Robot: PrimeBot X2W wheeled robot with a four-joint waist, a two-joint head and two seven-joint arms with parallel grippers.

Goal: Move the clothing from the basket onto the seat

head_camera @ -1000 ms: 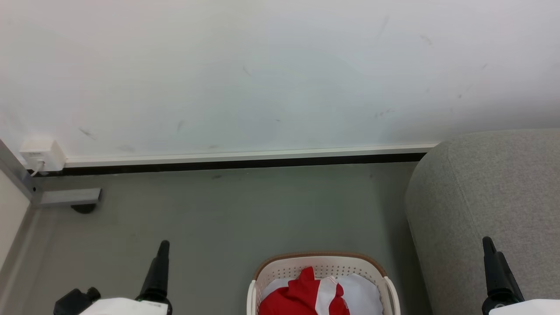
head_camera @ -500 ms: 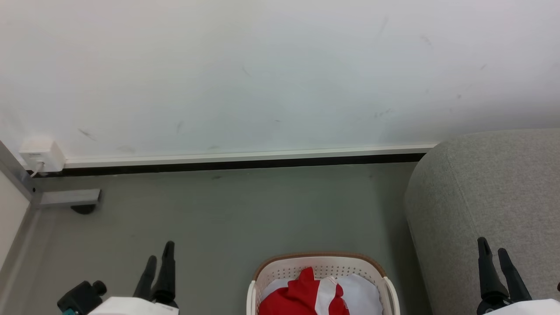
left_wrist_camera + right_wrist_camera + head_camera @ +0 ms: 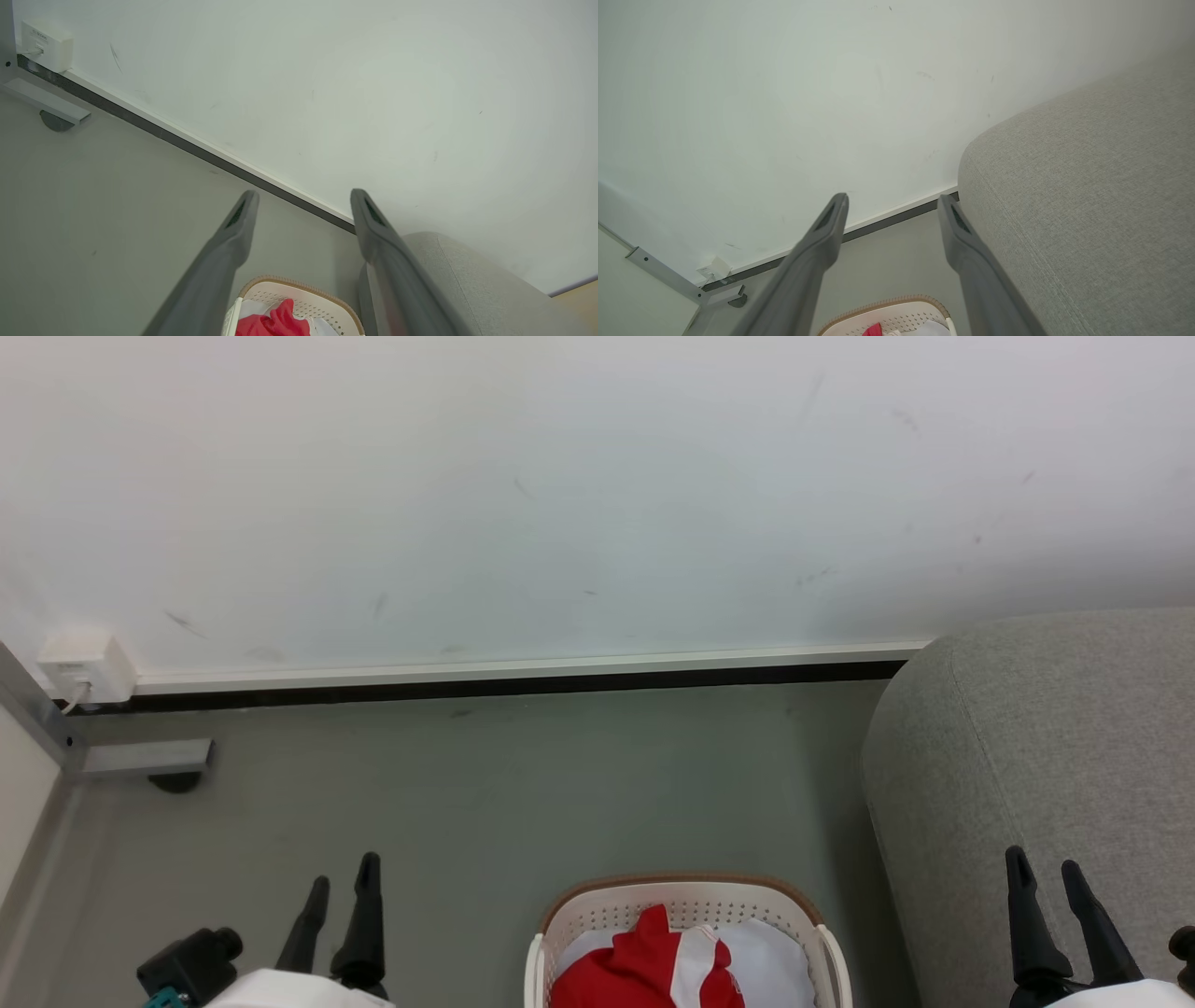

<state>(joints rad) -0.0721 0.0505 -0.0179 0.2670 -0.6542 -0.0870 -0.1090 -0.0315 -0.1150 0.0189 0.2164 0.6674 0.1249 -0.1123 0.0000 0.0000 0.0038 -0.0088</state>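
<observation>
Only the far end of the basket [image 3: 686,894] showed at the bottom edge of my head view. Its near part was cut off, so I could not tell which way its oval ran long. The clothing [image 3: 644,966] lay bunched inside it, red with a white panel slanting across, and its lower part was lost below the same edge. One red fold rose to a peak pointing toward the wall [image 3: 560,504]. Beyond that, crumpled as it was, I could not read its long axis. A plain white cloth [image 3: 780,959] lay beneath and beside it, on the sofa's side. The basket stood on the grey floor [image 3: 513,784] close beside the sofa [image 3: 1055,747], which ran out of view on my right. My left gripper [image 3: 345,869] hung over bare floor well left of the basket, fingers parted with nothing between them. My right gripper [image 3: 1041,859] showed against the sofa's side, fingers likewise spread and empty.
</observation>
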